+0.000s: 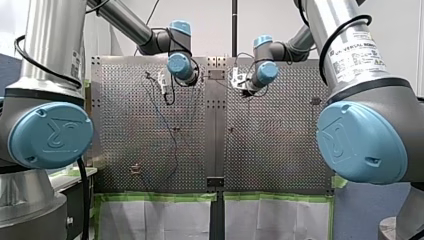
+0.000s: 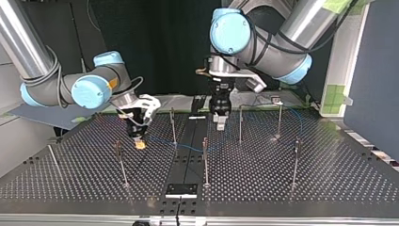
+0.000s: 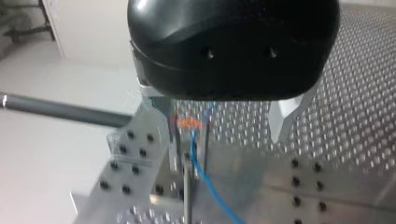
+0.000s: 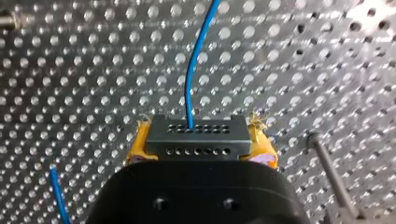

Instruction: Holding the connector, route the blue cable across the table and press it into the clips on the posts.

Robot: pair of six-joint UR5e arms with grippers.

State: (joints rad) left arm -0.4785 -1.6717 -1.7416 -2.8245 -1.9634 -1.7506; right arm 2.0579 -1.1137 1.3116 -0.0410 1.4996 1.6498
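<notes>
Front view: both arms reach to the far end of the desk (image 1: 280, 150), left gripper (image 1: 162, 81) and right gripper (image 1: 240, 84) on either side of the centre strip. Slack blue cable (image 1: 167, 127) lies down the desk's left half. Jaws too small to read here.

Top view: right gripper low over the desk, yellow pads down. The cable leaves it and runs across the view, past a post (image 2: 172, 126), towards the left gripper. Long axis: across the desk, arm to arm.

Left wrist view: jaws spread wide. Between them is a clip (image 3: 186, 144) on a post top, the cable dropping off it. It seems to touch neither finger.

Right wrist view: jaws closed on the connector (image 4: 196, 135), a yellow pad at each end. The cable exits its front face straight ahead, in line with the jaws. Judgement: the right arm steers the run, and the left is nearer the clip for pressing. Only the wrist views settle the grips.
</notes>
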